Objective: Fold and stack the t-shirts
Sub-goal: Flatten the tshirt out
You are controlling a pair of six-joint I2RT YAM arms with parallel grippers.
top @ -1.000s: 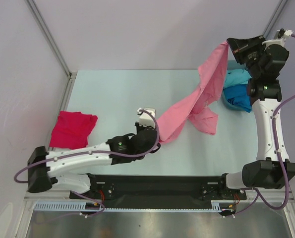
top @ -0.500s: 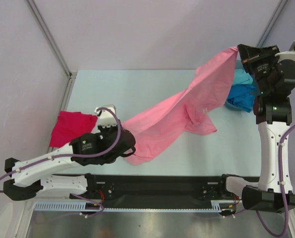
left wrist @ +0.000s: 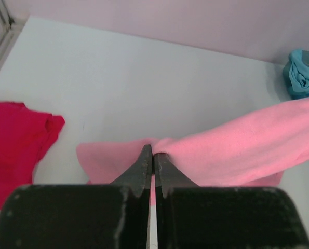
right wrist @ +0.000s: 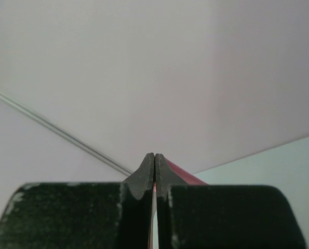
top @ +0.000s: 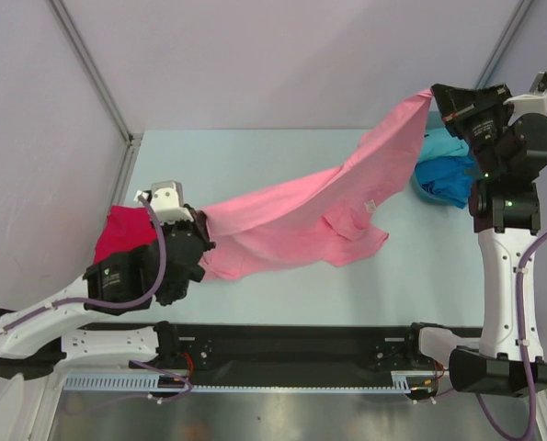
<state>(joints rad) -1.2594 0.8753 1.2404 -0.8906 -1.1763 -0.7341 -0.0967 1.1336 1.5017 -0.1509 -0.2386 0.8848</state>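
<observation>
Pink t-shirt (top: pixel 301 216) is held stretched just right of the crimson t-shirt (top: pixel 119 237), pinched by the closed left gripper (left wrist: pixel 153 151) and the closed right gripper (right wrist: pixel 155 157). Such thin edge grips could be lost under tension.

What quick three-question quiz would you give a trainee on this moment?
1. True or false: the left gripper and the right gripper are both shut on the pink shirt.
2. Where is the red shirt? A: in the right gripper. B: at the left edge of the table, by the left gripper. C: on top of the pink shirt.
3. Fill in: the turquoise shirt and the blue shirt lie at the table's ___ side.

Key: 1 true; 2 B; 3 right.
</observation>
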